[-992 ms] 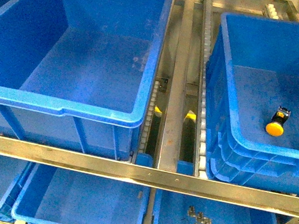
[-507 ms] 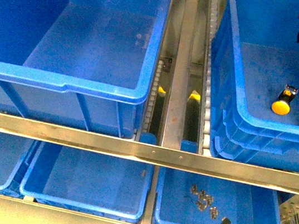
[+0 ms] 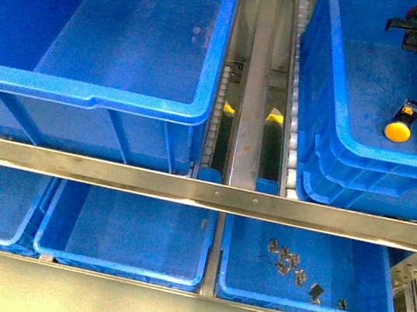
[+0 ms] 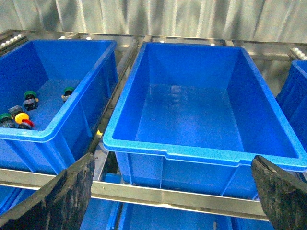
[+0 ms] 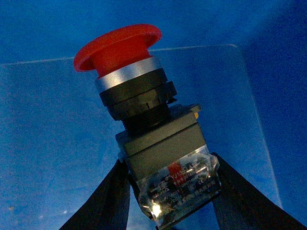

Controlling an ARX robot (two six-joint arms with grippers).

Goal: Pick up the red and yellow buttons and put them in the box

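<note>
Red button [image 5: 144, 115] held by right gripper [image 5: 168, 191], clamped on its boxy black body.
Seems light, rigid, smooth; left gripper [image 4: 168, 191] spread, empty.

The right claw [image 5: 168, 191] grips a red button [image 5: 144, 120] over the box [image 5: 43, 143].

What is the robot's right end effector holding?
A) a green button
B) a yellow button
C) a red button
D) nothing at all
C: in the right wrist view, the right end effector is clamped on the black body of a red button with a round mushroom cap, held over the blue box, while the yellow button lies loose on that box's floor.
</note>
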